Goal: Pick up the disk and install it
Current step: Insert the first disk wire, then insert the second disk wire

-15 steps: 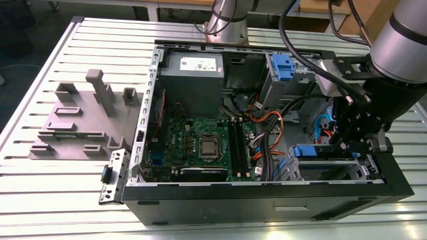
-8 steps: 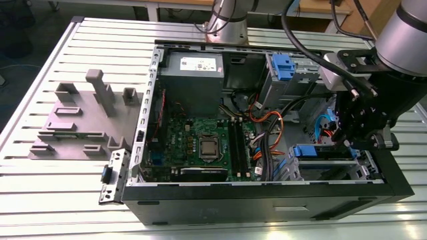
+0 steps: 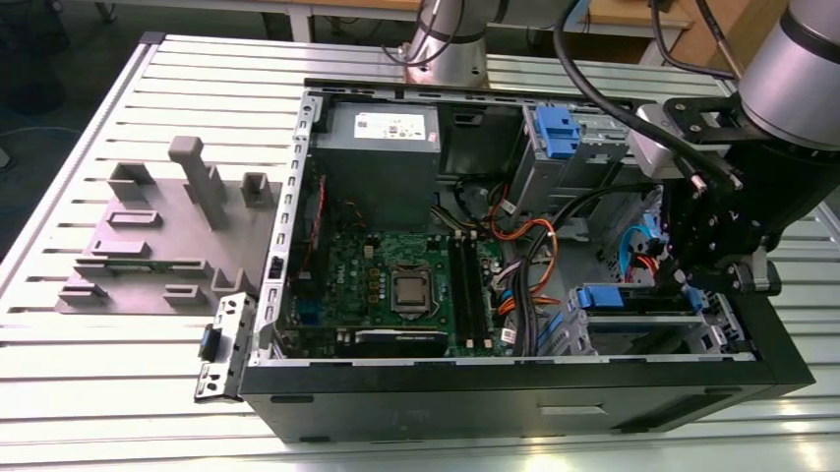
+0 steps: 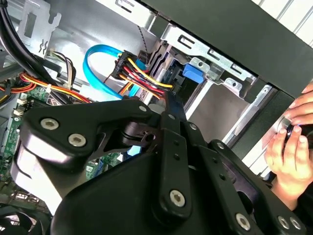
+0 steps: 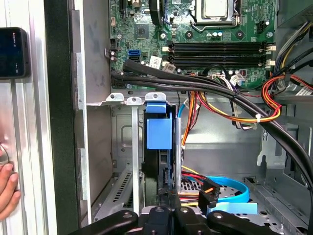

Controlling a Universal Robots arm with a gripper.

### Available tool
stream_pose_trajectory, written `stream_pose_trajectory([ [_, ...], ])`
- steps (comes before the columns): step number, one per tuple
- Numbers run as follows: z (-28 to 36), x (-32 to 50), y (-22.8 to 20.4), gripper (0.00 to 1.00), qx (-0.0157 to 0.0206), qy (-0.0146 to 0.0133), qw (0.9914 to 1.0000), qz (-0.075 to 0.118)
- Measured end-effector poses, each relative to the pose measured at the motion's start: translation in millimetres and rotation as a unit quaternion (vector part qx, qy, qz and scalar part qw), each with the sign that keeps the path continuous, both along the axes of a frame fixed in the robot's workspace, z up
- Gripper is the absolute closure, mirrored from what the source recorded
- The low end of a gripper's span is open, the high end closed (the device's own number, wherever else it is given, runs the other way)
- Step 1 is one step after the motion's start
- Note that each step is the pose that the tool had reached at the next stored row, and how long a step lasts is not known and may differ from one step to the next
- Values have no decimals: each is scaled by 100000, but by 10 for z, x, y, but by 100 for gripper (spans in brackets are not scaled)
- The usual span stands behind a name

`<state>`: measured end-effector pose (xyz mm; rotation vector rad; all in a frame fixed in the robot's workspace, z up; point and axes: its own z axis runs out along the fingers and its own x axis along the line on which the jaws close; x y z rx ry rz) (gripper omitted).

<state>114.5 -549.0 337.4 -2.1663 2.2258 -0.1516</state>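
Note:
The disk (image 5: 158, 133) stands on edge in a slot of the metal drive bay (image 5: 122, 147) inside the open computer case; its blue carrier tab faces out. In the exterior view the disk (image 3: 613, 296) sits in the bay at the case's near corner, on the exterior view's right. My gripper (image 3: 686, 280) hangs inside the case just beside it. In both wrist views the black fingers (image 5: 170, 198) lie pressed together with nothing visible between them, the tips (image 4: 168, 100) close to the blue tab (image 4: 193, 73) but apart from it.
Bundled cables (image 5: 220, 93) and a blue data cable (image 4: 100, 54) cross the case next to the bay. A blue bracket (image 3: 558, 133) sits on the upper bay. A grey stepped fixture (image 3: 157, 236) stands on the slatted table. A person's hand (image 4: 293, 142) rests outside the case wall.

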Motion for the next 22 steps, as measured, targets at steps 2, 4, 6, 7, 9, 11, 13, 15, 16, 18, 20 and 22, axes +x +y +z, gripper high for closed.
stream_pose_trajectory([
  [2,0,0,0,89,2,1,100000,-1],
  [4,0,0,0,89,49,1,100000,-2],
  [6,0,0,0,89,50,1,100000,0],
  [7,0,0,0,89,49,3,100000,-1],
  [9,0,0,0,89,52,1,100000,0],
  [11,0,0,0,89,54,0,100000,2],
  [13,0,0,0,89,52,0,100000,-1],
  [15,0,0,0,89,54,70,100000,3],
  [16,0,1,0,89,59,260,100000,5],
  [18,0,0,0,89,57,913,99996,0],
  [20,4,0,0,89,50,1402,99990,2],
  [22,20,-1,0,89,51,1499,99989,-8],
])
